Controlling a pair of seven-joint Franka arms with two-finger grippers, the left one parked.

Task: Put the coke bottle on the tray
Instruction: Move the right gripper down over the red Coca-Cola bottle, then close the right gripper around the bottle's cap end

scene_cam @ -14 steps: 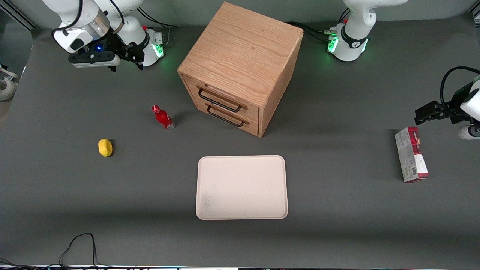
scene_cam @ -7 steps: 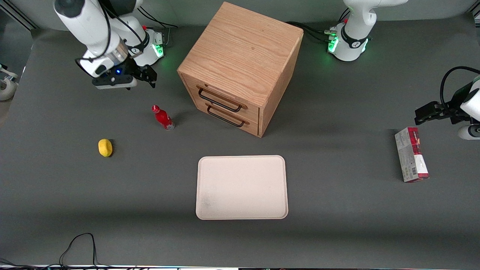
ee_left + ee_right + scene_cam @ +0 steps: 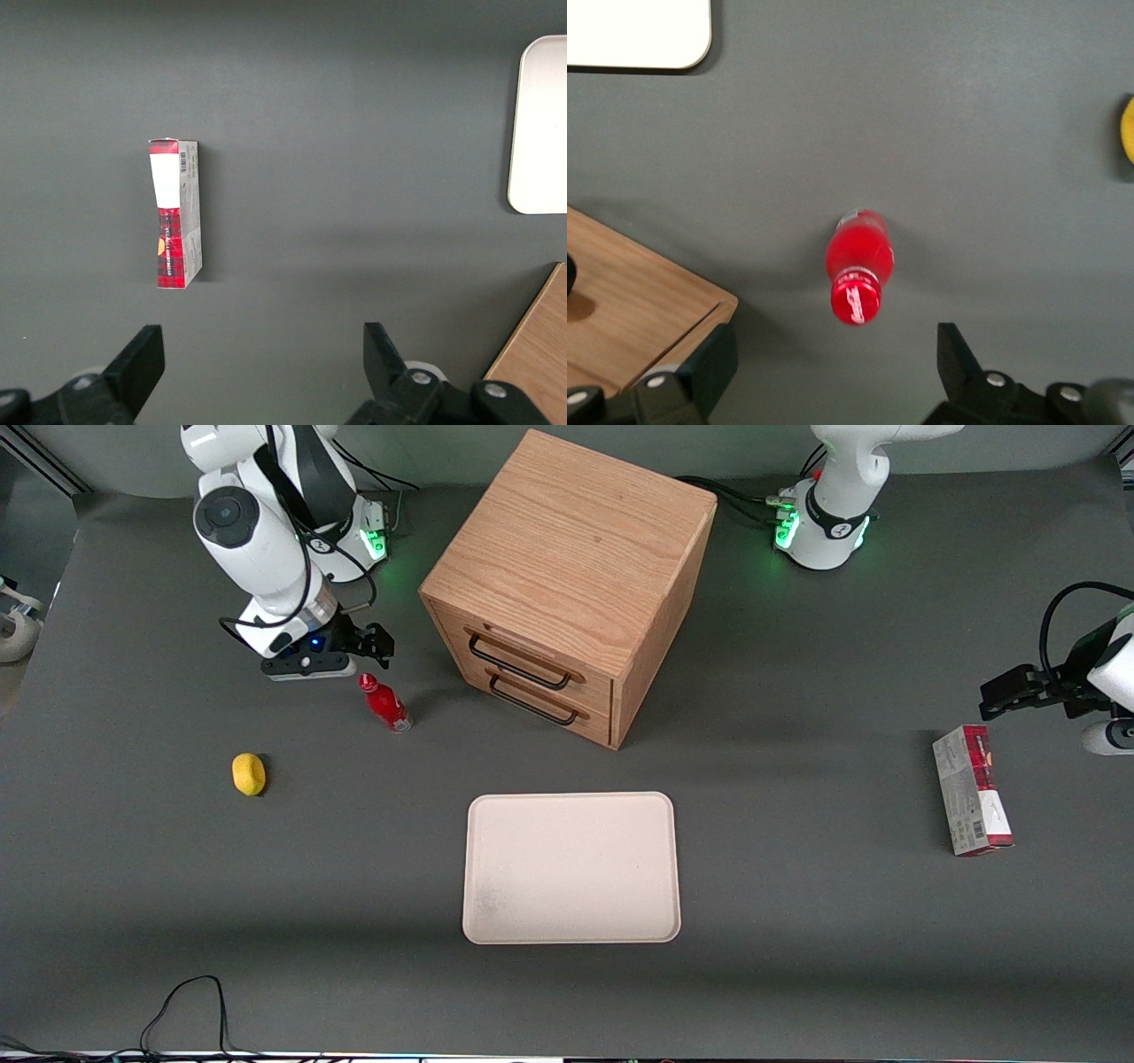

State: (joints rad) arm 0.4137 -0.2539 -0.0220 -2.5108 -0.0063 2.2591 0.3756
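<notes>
The coke bottle [image 3: 384, 704], small and red with a red cap, stands upright on the grey table between a yellow fruit and the wooden cabinet. My gripper [image 3: 370, 645] hovers just above it, slightly farther from the front camera, and touches nothing. The right wrist view looks down on the coke bottle [image 3: 859, 257]; the gripper [image 3: 835, 367] is open with wide-set jaws and nothing between them, a little short of the cap. The cream tray [image 3: 571, 868] lies flat and bare, nearer the front camera than the cabinet; one corner of the tray [image 3: 638, 35] shows in the wrist view.
A wooden two-drawer cabinet [image 3: 567, 584] stands close beside the bottle. A yellow fruit [image 3: 249, 773] lies toward the working arm's end. A red-and-grey carton [image 3: 972, 790] lies toward the parked arm's end. A black cable [image 3: 190, 1001] loops at the table's front edge.
The right arm has swung down and toward the front camera, bringing its gripper from near its base to just above the bottle. Bottle and tray have not moved.
</notes>
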